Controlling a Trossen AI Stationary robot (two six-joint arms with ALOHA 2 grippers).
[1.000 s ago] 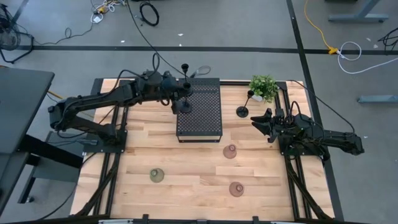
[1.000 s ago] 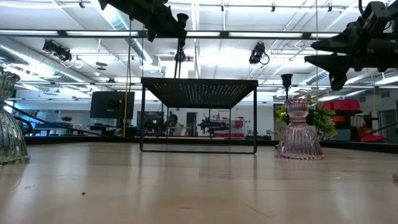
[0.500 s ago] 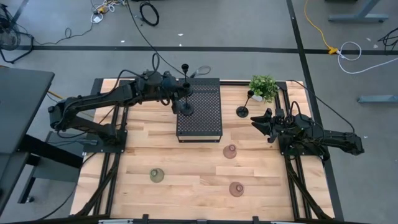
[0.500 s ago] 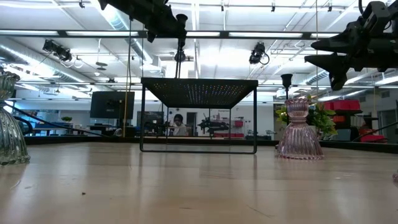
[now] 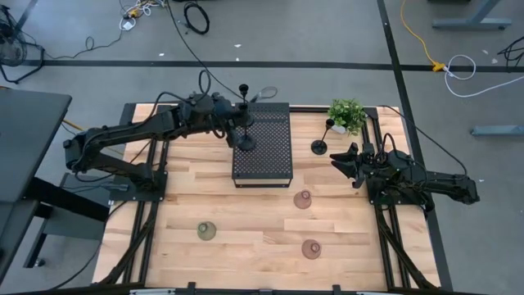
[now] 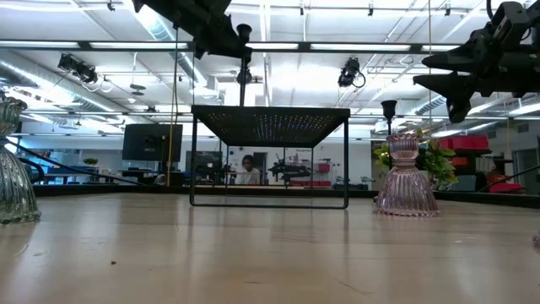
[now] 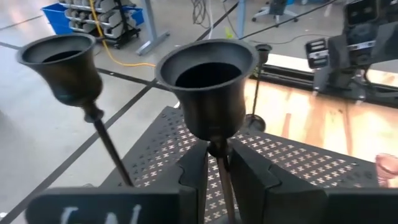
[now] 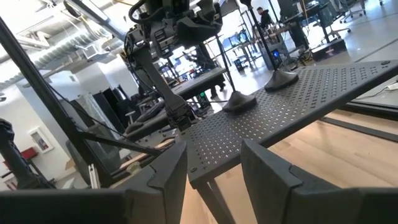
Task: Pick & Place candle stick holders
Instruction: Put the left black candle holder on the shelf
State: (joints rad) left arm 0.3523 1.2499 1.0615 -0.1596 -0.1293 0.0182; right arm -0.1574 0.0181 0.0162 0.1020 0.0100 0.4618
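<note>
One black holder [image 7: 208, 93] is pinched by its stem in the left claw [image 7: 214, 171] over the perforated block [image 5: 264, 143]. Lower it straight, base flat, clear of its neighbour [image 7: 62, 65]. The right claw [image 8: 211, 163] waits spread.

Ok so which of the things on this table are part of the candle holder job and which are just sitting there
Part of the job:
- black thin-stemmed holder, gripped by the left claw on the black perforated stand
- second black stemmed holder on the stand
- third black stemmed holder on the wooden table
- two reddish-brown dome holders
- olive dome holder

Just there:
- small green potted plant
</note>
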